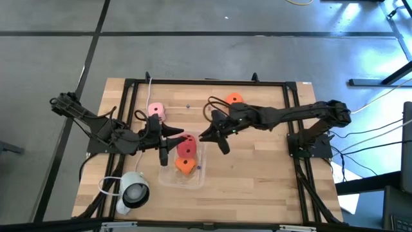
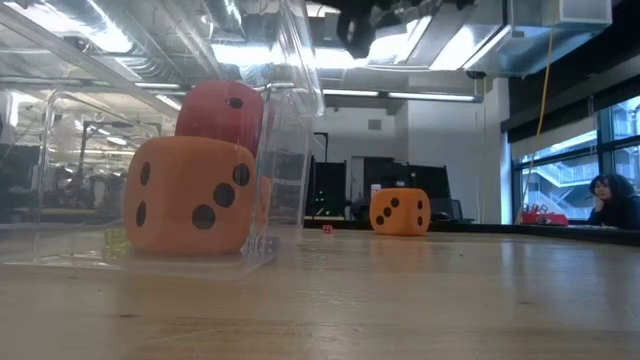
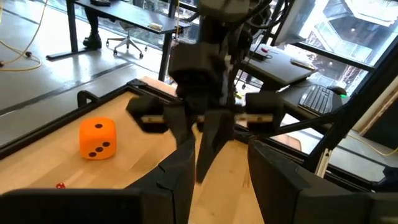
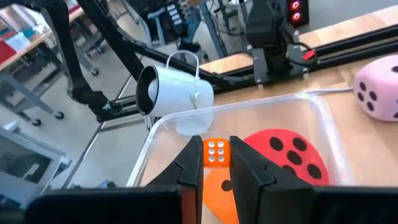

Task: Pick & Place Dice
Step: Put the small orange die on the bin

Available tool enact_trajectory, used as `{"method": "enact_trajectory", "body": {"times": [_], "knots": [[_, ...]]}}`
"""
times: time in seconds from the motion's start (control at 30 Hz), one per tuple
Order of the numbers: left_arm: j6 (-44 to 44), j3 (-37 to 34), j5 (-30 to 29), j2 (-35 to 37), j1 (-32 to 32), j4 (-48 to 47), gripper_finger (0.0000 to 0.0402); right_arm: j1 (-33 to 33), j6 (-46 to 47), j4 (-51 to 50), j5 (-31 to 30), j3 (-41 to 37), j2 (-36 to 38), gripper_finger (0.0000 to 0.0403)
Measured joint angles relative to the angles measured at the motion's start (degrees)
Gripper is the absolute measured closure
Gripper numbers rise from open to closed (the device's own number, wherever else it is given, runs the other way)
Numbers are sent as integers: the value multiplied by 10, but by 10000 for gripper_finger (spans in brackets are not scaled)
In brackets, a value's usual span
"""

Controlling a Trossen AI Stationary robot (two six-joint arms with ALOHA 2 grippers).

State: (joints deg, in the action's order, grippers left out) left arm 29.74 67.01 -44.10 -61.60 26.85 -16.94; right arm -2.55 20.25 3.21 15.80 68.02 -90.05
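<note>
Dice [image 1: 186, 166]: soft orange, red, pink; dark pips.

Warm-coloured dice on a pale wooden desk [image 1: 257, 174]

An orange die [image 1: 185, 166] and a red die [image 1: 187, 149], both with dark pips, sit in a clear tray [image 1: 199, 177]; a pale pink die [image 1: 155, 110] and another orange die [image 1: 234, 98] lie apart; the lamp [image 1: 132, 192] is white, the arms black.

Red die [image 1: 188, 149] and orange die [image 1: 185, 167] in tray; pink [image 1: 155, 109], orange [image 1: 234, 98] outside.
</note>
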Motion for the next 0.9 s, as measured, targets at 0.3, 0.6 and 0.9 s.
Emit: {"method": "enact_trajectory", "body": {"times": [0.3, 0.6, 0.9], "knots": [[1, 0, 1, 0, 0, 0, 263, -2, -13, -48, 16, 36, -69, 354], [-4, 0, 0, 0, 0, 0, 263, 2, -68, -103, -34, 37, -74, 354], [-5, 0, 1, 0, 0, -1, 263, 0, -79, -112, -60, 36, -88, 354]]}}
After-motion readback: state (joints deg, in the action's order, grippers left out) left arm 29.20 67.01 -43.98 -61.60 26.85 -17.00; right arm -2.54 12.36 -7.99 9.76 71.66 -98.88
